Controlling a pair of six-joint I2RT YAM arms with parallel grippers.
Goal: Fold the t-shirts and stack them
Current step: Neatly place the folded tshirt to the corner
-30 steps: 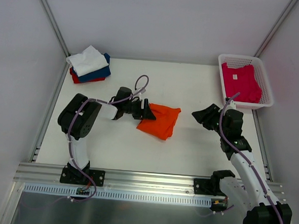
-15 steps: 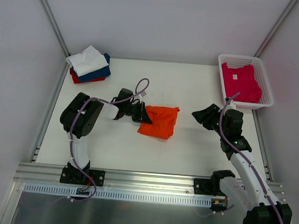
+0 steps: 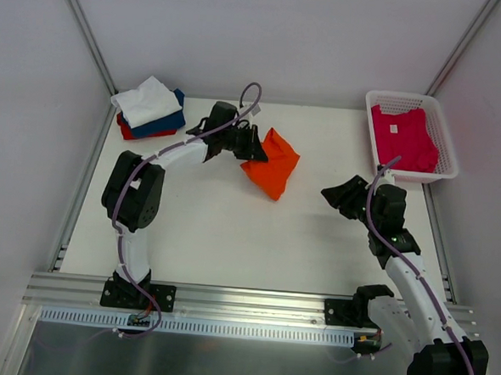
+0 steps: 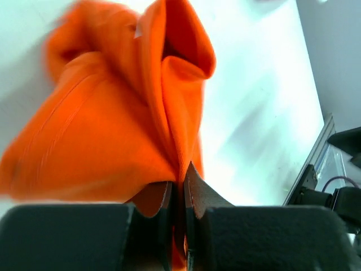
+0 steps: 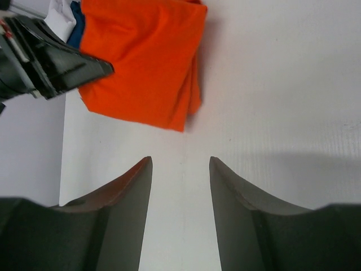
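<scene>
At the far left corner of the white table (image 3: 196, 235) sits a stack of folded cloth t-shirts (image 3: 149, 109), white over navy over red. To its right, the left gripper (image 3: 257, 150) is clamped on the edge of a bright orange cloth t-shirt (image 3: 275, 168), bunched over the table's far middle. Further right, the right gripper (image 3: 331, 192) has its jaws apart and empty, near a white plastic mesh basket (image 3: 446, 157) holding a magenta-pink t-shirt (image 3: 402, 137).

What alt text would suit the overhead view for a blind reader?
The left tool pinches an orange t-shirt over a white table. Folded shirts are stacked far left; a pink shirt lies in a basket far right.
</scene>
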